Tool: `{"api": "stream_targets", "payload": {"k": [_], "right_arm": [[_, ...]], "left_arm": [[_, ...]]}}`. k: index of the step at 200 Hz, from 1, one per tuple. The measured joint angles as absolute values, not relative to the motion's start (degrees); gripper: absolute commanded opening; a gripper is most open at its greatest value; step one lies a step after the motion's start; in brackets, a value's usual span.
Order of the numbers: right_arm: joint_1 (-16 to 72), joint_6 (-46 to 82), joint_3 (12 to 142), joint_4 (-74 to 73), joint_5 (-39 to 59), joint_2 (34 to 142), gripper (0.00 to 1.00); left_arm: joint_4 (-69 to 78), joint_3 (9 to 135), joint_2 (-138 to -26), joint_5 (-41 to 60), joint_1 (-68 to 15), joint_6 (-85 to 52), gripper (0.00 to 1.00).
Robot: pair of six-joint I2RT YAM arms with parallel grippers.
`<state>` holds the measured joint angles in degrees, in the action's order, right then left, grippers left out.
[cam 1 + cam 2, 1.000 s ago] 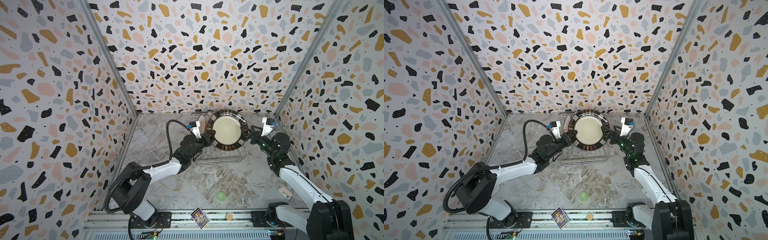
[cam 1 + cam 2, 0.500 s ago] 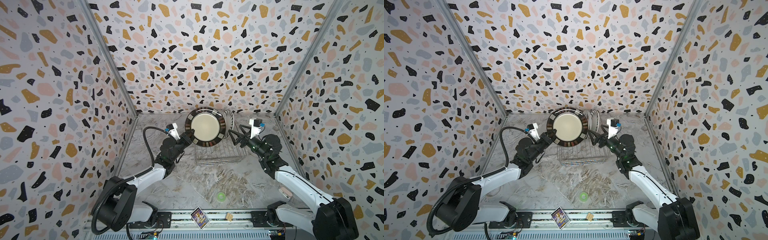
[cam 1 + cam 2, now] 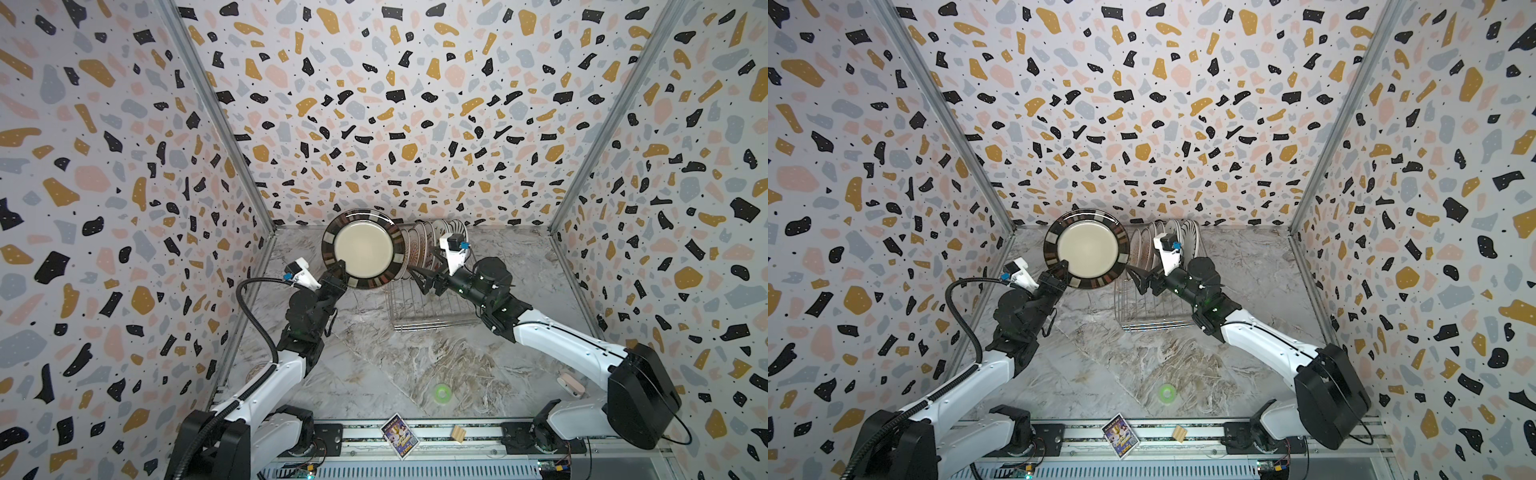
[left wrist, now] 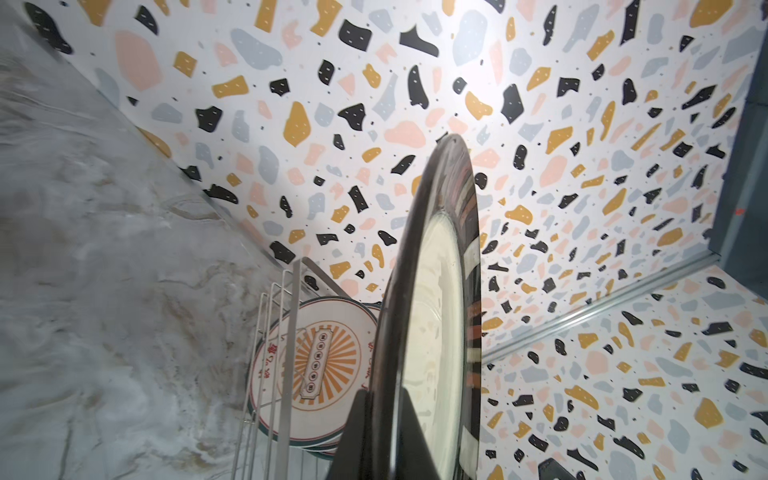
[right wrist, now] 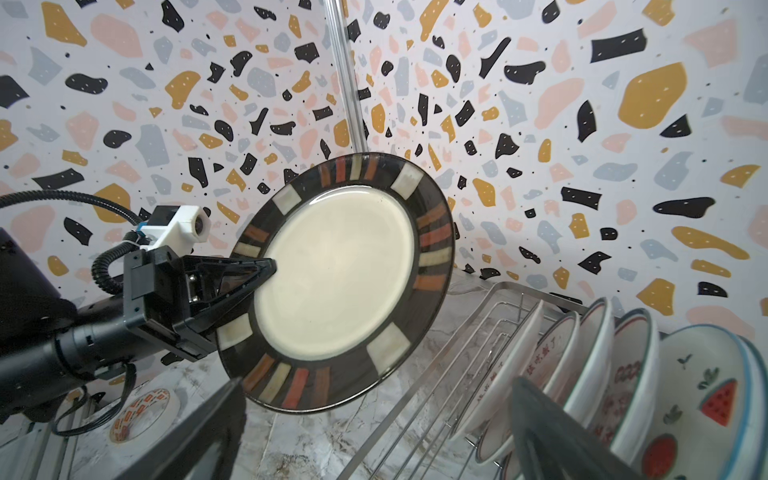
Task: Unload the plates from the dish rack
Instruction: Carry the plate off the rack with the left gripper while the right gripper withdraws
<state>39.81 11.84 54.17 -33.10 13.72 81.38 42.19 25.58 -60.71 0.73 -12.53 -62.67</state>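
1. Jaws of the left gripper [image 3: 338,269] clamped the dark-rimmed plate [image 3: 363,248], aloft left of the dish rack [image 3: 432,309]; the right gripper [image 3: 419,279] had its jaws apart.
2. Only the left wrist view showed the racked sunburst plate [image 4: 324,365] face-on.
3. The dark-rimmed plate had moved leftward.

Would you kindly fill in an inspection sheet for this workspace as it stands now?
Surface: marbled tabletop, no spills seen.
Job's things: dark-rimmed plate held on edge in the air, left of the dish rack; a row of plates stands in the rack.
Clutter: green ring on the table; card and wooden block on the front rail; tape roll beside the left arm.
Grippers: left gripper shut on the dark-rimmed plate's rim; right gripper open, holding nothing, over the rack.
Cables: black hose loops off the left arm, clear of the plate.
Surroundings: terrazzo-patterned walls on three sides.
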Motion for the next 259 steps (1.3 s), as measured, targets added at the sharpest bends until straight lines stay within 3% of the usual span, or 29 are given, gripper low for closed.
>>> {"api": "stream_targets", "payload": {"k": [65,158,259], "right_arm": [[45.17,9.32,64.42,-29.95,13.47,93.65,0.99],[49.25,8.49,79.44,-25.78,13.85,110.04,0.99],[50.43,8.36,96.73,-18.5,15.73,125.89,0.99]], "left_arm": [[38.87,20.45,-61.95,-5.58,-6.72,-67.59,0.0],[37.82,18.98,-67.0,-16.36,-5.13,-72.25,0.0],[37.54,21.91,-79.18,-18.63,-3.53,-74.59,0.0]]}}
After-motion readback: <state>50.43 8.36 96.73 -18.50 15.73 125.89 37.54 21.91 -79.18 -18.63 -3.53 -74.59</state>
